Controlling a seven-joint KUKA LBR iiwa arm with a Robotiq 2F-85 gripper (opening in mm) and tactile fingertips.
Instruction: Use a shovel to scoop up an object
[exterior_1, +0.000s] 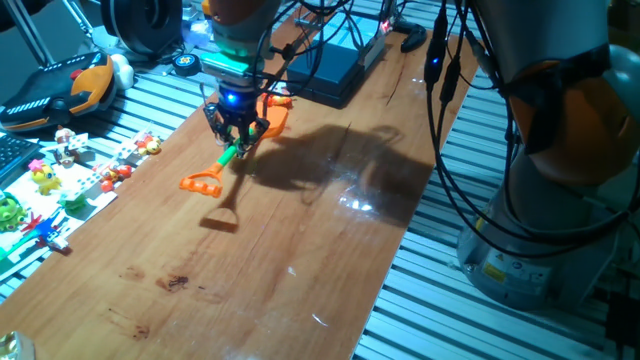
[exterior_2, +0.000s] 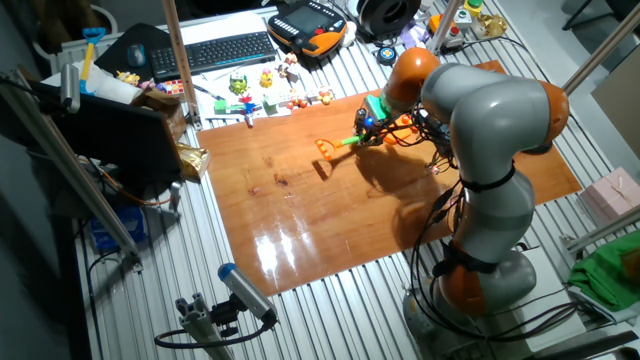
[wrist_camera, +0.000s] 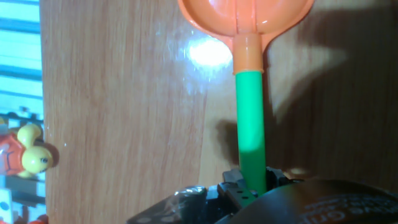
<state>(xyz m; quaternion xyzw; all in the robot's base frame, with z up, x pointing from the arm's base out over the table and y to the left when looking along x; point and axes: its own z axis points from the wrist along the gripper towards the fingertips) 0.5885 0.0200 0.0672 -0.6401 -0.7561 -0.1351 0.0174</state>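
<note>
the wooden counter (exterior_1: 300, 250) carries the shovel (exterior_1: 228, 155), held off the surface with its shadow on the wood below; its orange loop end (exterior_1: 201, 184) points toward the toys beside the counter and its orange blade (wrist_camera: 245, 15) lies on the far side of the tool. the tool (exterior_1: 238, 132) is clamped on the shovel's green shaft (wrist_camera: 250, 124). the tiny object cannot be picked out with certainty among the toy figures (exterior_1: 60, 170).
</note>
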